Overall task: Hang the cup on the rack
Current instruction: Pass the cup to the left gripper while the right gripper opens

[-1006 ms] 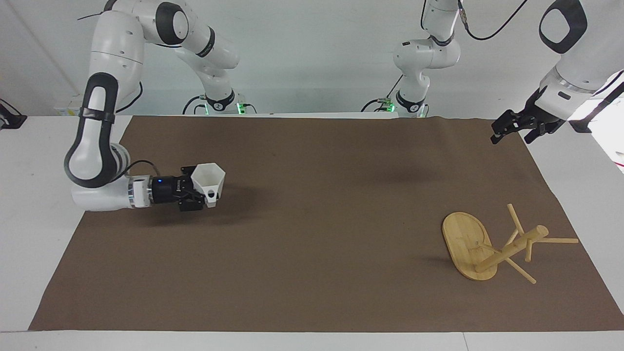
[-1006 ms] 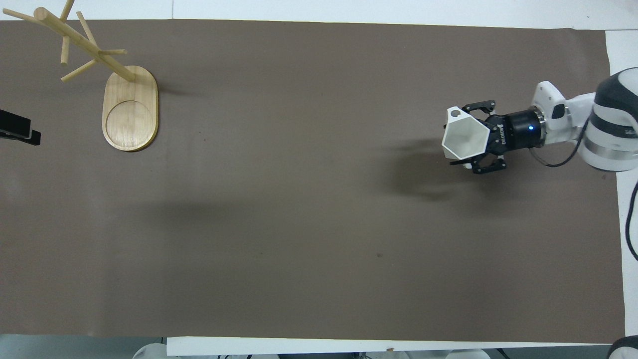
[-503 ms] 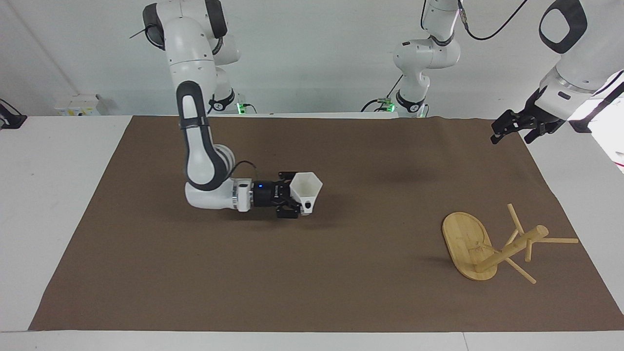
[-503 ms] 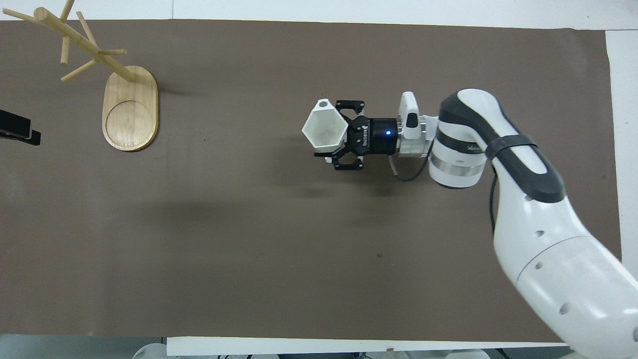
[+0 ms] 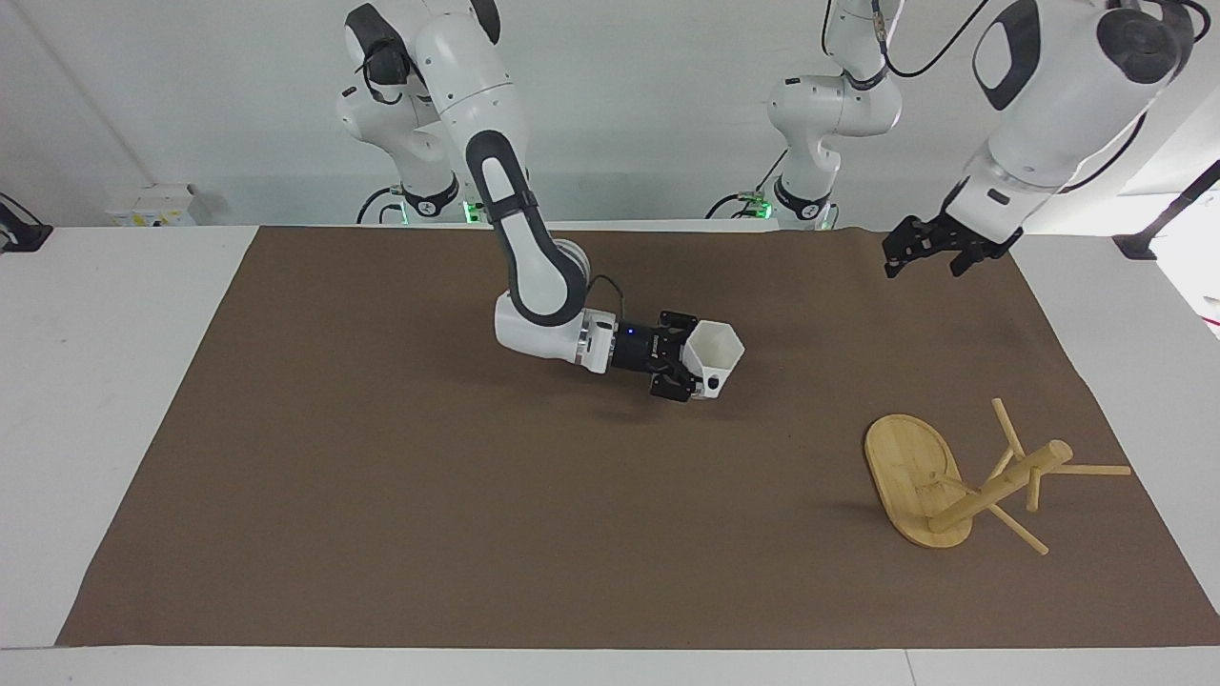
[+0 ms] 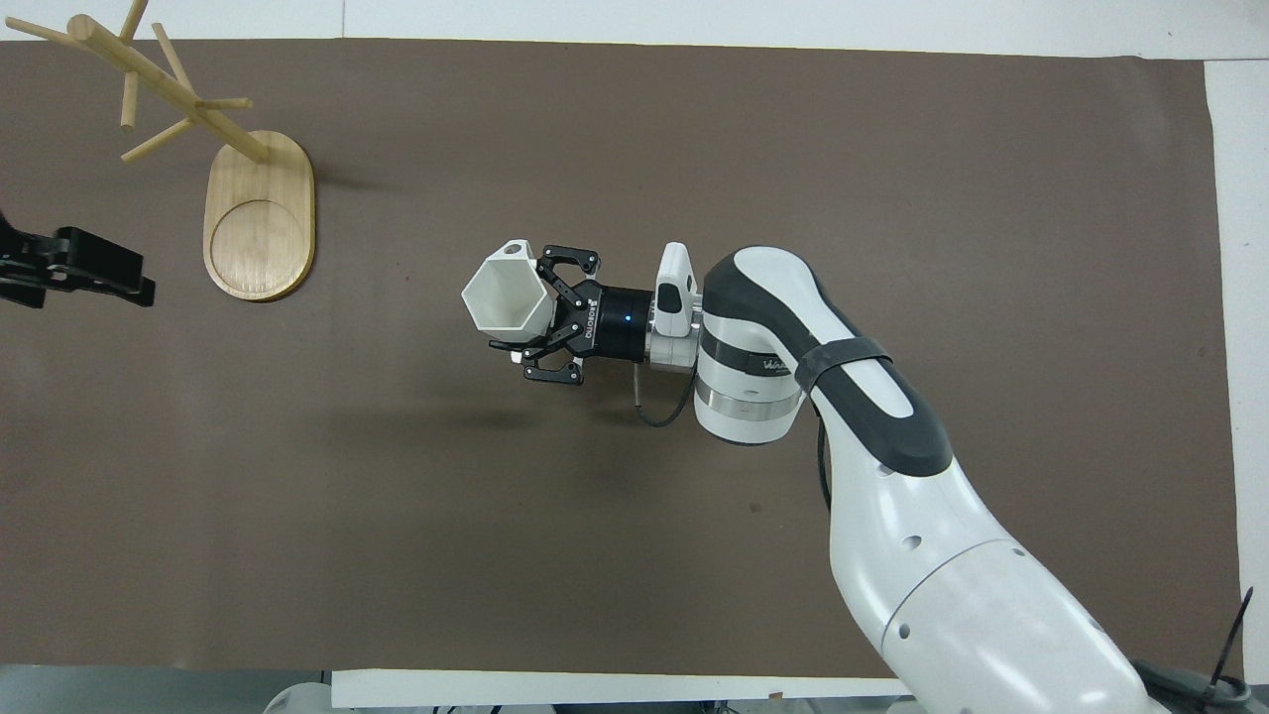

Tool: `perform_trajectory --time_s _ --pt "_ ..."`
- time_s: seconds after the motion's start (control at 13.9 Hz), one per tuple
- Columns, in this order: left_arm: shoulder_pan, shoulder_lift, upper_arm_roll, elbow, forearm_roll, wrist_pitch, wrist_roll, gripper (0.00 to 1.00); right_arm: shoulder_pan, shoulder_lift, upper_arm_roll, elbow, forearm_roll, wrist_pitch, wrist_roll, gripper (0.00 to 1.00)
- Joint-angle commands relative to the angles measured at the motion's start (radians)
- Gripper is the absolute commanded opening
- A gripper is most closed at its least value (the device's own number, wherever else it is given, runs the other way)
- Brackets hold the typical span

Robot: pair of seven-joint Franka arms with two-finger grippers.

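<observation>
The white faceted cup (image 5: 717, 353) is held in my right gripper (image 5: 688, 370), which is shut on it above the middle of the brown mat. The cup's mouth faces up and its handle loop points away from the robots. It also shows in the overhead view (image 6: 504, 296), with the right gripper (image 6: 532, 315) beside it. The bamboo rack (image 5: 915, 472) stands upright on the mat at the left arm's end, farther from the robots than the cup, with its post and pegs (image 6: 149, 79) bare. My left gripper (image 5: 929, 250) hangs in the air over the mat's edge, nearer to the robots than the rack, and shows in the overhead view (image 6: 74, 273) too.
The brown mat (image 5: 381, 495) covers most of the white table (image 5: 86, 381). Nothing else lies on it between the cup and the rack.
My right arm has carried the cup from its own end of the mat to the middle, toward the rack. My left gripper has moved in over the mat's edge.
</observation>
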Motion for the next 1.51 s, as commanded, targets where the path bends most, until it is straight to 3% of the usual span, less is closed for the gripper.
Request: perform_trajectory --time_s 0.0,0.29,0.5,0.93,1.01,1.08,1.15,1.22,1.44 --pt "-0.104 -0.104 0.006 -0.218 0.018 0.179 -0.205 1.00 0.013 -0.002 -0.004 0.001 0.058 0.010 -0.055 0.19" --pt "-0.219 -0.082 0.003 -0.283 0.015 0.319 -0.387 1.00 0.013 -0.001 -0.004 -0.004 0.058 0.016 -0.076 0.19" --pt "-0.281 -0.014 0.003 -0.277 0.010 0.408 -0.485 1.00 0.013 -0.001 -0.004 -0.004 0.060 0.016 -0.076 0.19" --pt "-0.289 0.073 0.003 -0.268 0.000 0.516 -0.533 0.97 0.013 0.001 -0.004 -0.004 0.060 0.024 -0.076 0.19" --pt "-0.296 0.087 0.003 -0.269 -0.005 0.528 -0.568 0.74 0.013 0.001 -0.004 -0.004 0.058 0.025 -0.076 0.19" --pt "-0.302 0.090 0.003 -0.269 -0.006 0.530 -0.577 0.28 0.011 0.001 -0.004 -0.004 0.058 0.031 -0.076 0.19" --pt "-0.302 0.095 0.003 -0.272 -0.006 0.531 -0.574 0.04 0.011 0.001 -0.004 -0.004 0.058 0.031 -0.076 0.19" --pt "-0.302 0.098 0.003 -0.272 -0.013 0.531 -0.577 0.00 0.011 0.001 -0.004 -0.004 0.058 0.033 -0.076 0.19" --pt "-0.304 0.100 0.003 -0.268 -0.042 0.531 -0.582 0.00 0.011 0.001 -0.004 -0.004 0.058 0.037 -0.076 0.20"
